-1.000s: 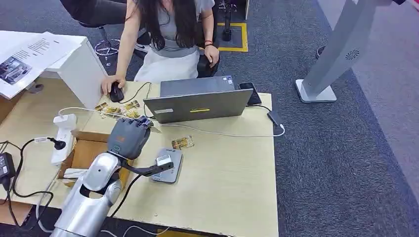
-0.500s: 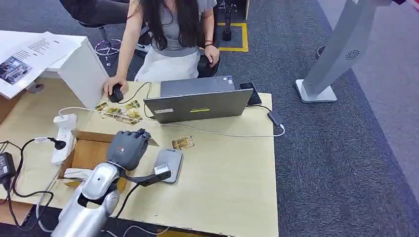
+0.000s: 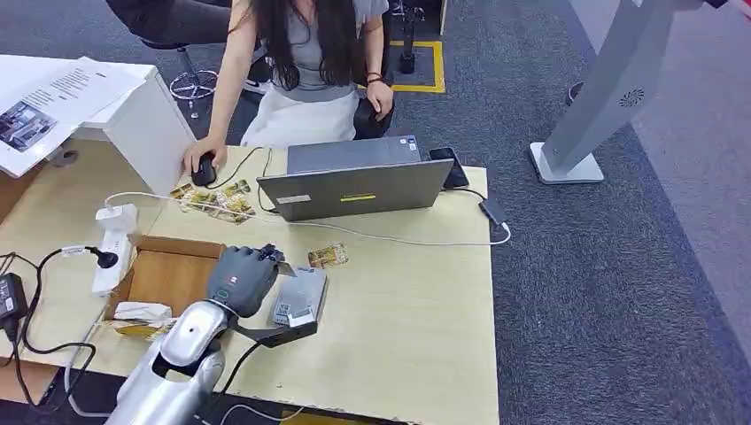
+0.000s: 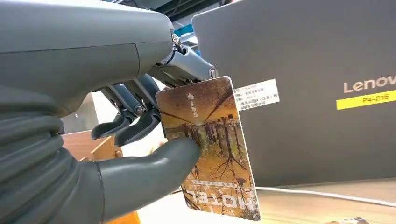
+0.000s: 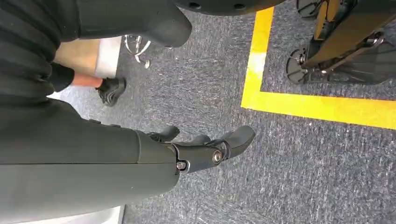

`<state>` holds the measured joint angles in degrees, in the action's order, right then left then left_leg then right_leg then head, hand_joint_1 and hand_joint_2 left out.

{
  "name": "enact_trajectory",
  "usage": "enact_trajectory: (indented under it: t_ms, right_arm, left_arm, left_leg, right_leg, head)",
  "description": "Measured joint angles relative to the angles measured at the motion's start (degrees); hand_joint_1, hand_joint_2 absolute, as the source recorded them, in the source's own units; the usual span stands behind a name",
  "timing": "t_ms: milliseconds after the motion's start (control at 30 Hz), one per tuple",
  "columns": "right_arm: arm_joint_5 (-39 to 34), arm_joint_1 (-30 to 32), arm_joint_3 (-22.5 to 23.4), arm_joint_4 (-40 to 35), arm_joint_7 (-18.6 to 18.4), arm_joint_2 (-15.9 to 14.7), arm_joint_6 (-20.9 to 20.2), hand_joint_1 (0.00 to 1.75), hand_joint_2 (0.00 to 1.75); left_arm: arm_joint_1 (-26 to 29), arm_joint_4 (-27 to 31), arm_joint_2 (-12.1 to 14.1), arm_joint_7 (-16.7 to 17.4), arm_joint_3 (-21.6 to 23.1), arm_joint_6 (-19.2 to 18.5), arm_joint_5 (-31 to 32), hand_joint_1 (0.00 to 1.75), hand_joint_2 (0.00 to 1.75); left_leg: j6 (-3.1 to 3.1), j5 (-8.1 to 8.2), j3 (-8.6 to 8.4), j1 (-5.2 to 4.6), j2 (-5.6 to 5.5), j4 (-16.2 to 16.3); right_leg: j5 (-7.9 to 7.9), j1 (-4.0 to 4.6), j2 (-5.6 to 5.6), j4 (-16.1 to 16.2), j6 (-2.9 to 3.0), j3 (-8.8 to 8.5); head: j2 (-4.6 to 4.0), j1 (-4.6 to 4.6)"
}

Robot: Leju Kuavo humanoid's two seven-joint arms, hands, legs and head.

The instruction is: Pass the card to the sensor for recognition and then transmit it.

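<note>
On the pale wooden table [image 3: 407, 310] — grey carpet [image 3: 620, 266] beyond — the left hand [image 3: 241, 276] pinches the card [image 4: 210, 144]; the right hand [image 5: 205, 151] hangs, fingers loosely apart.

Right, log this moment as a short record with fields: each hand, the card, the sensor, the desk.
left hand: holds the card between thumb and fingers
card: printed hotel card, upright in front of the laptop in the left wrist view
sensor: grey pad flat on the desk, beside the left hand
right hand: hangs over the carpet, holds nothing, fingers loosely apart
other cards: one lies near the sensor, several near the person's mouse
</note>
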<state>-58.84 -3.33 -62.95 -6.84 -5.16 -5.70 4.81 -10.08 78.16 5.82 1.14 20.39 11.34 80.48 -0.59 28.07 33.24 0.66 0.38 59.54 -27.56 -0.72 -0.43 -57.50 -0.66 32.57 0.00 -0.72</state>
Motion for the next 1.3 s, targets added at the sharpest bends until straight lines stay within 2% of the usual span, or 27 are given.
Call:
enact_trajectory:
  t_ms: [400,1300]
  right_arm:
    - [1.3,0.0,-1.4,0.0,0.7,0.1,-0.5,0.0,1.75]
    - [1.6,0.0,-3.5,0.0,1.9,0.1,-1.0,0.0,1.75]
  left_arm:
    - [0.7,-0.2,0.1,-0.7,0.0,0.0,-1.3,1.75,1.75]
    - [1.9,-4.8,0.1,-1.0,0.0,0.2,-1.4,1.75,1.75]
  left_leg:
    - [0.0,0.0,0.01,0.0,0.0,0.0]
    - [0.0,0.0,0.01,0.0,-0.02,0.0]
  right_leg:
    - [0.0,0.0,0.0,0.0,0.0,0.0]
    - [0.0,0.0,-0.02,0.0,0.0,-0.01]
  head:
    - [0.0,0.0]
    - [0.0,0.0]
